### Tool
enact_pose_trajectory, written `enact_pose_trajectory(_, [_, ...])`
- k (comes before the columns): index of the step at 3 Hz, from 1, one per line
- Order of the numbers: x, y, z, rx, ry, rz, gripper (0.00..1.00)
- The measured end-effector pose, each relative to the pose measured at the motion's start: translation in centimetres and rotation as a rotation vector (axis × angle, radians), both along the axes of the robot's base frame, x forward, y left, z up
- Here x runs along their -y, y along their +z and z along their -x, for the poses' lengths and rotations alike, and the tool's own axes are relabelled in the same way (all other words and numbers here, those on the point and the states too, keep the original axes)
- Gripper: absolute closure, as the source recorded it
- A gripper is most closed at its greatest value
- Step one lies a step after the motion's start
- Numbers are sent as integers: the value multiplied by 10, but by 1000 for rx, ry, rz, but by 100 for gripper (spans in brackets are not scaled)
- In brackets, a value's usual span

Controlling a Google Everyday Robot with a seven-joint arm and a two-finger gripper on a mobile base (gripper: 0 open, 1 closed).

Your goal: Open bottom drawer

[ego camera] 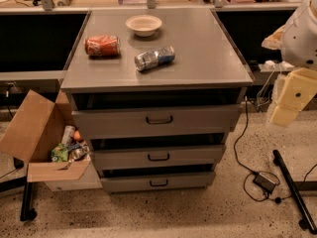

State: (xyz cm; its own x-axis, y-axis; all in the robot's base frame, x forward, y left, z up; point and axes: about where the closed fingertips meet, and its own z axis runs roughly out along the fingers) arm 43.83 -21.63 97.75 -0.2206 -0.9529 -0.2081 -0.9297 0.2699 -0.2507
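Note:
A grey metal cabinet (163, 68) with three drawers stands in the middle of the camera view. The bottom drawer (157, 182) has the shallowest, narrowest front, with a small dark bar handle (159, 183) at its centre. Its front sits a little behind the fronts above it. The mid-sized middle drawer (158, 156) and the tallest top drawer (157, 120) are above it. My gripper (290, 100) hangs at the right edge, cream-coloured, well to the right of the cabinet and above the level of the bottom drawer.
On the cabinet top lie a red can (102, 46), a silver-blue can (154, 58) and a white bowl (143, 25). An open cardboard box (44, 143) with trash stands at the left. A cable and power brick (265, 181) and a black stand leg (294, 192) lie on the floor at the right.

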Motion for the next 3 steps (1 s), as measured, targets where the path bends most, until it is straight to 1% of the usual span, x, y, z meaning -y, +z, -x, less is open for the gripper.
enact_pose_trajectory(1, [-1, -3, 0, -2, 4, 3, 0])
enact_pose_trajectory(2, [-11, -52, 0, -27, 66, 54, 0])
enact_pose_trajectory(3, [-32, -150, 12, -102, 151, 60, 0])
